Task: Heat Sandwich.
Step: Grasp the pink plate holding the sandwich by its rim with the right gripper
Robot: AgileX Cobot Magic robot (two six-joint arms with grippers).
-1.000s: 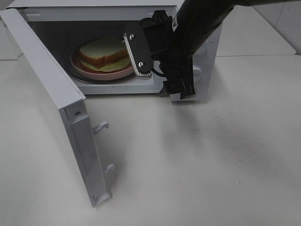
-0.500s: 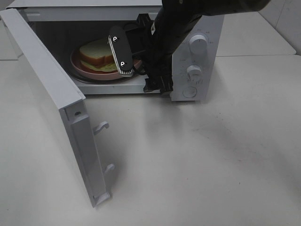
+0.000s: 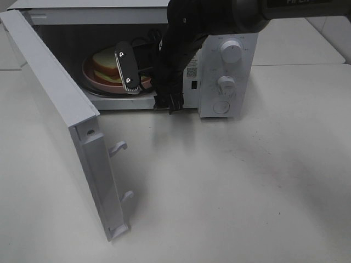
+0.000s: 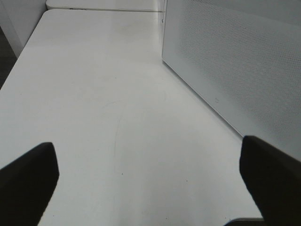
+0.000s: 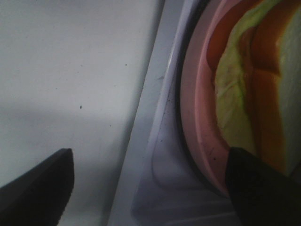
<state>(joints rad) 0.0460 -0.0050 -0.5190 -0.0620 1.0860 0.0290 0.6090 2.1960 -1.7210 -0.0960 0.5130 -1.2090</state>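
The sandwich, white bread with green lettuce, lies on a round pink plate inside the open microwave. My right gripper is open at the oven's mouth. One finger hangs over the plate's right side and the other sits in front of the sill. In the right wrist view the right gripper spans the sill, with the plate and sandwich beside one fingertip. Nothing is held. My left gripper stands open above bare table and does not show in the high view.
The microwave door swings out far to the left, its latch hooks facing the table. Two knobs and a round button sit on the control panel. A white dotted panel stands beside the left gripper.
My right arm has swung left and deeper into the oven opening. Its gripper now covers the plate's right side, and the control panel it was hiding shows.
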